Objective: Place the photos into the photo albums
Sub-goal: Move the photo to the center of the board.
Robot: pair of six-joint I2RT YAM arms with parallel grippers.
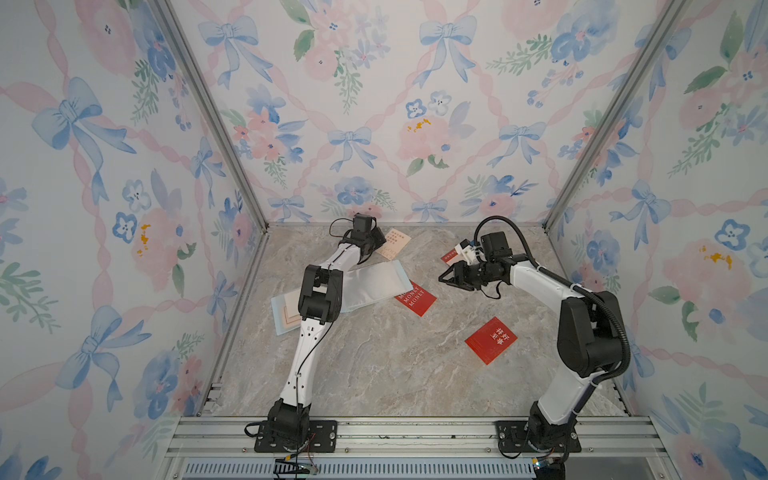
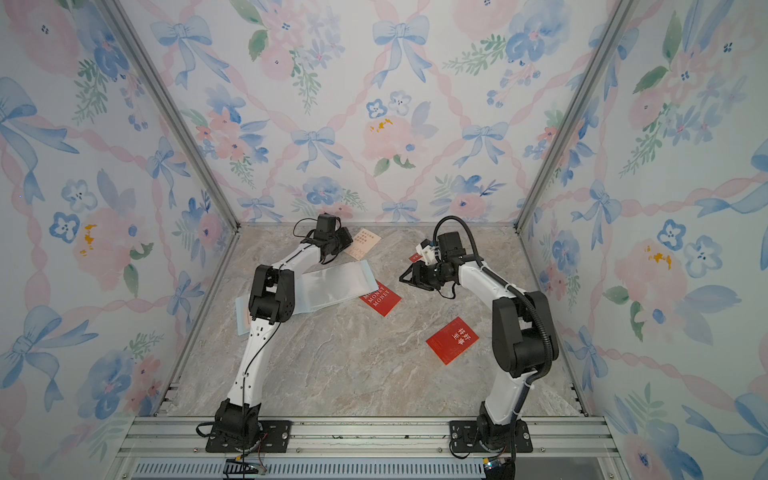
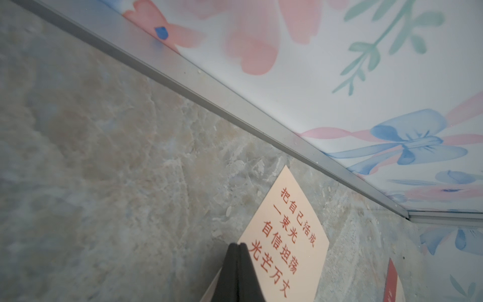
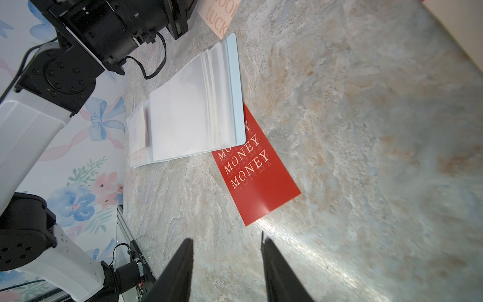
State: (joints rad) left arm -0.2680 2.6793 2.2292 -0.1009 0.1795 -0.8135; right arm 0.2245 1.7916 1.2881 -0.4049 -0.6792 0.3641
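Only the left wrist view shows the left gripper [image 3: 236,247] pressed shut, pinching the edge of a cream photo [image 3: 285,235] by the tabletop's [image 3: 104,157] far edge. The right wrist view shows the MONEY photo [image 4: 258,180] tucked under the open photo album [image 4: 196,104], which the left arm [image 1: 320,291] partly hides in both top views. The right gripper [image 4: 226,238] hangs partly open and empty near that red photo.

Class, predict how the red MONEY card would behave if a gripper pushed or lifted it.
The red MONEY card lies flat and looks thin, so it is probably light and may flex if lifted by one edge. Its glossy sheen suggests it slides easily on the table. One corner sits under the photo album, which may shift too.
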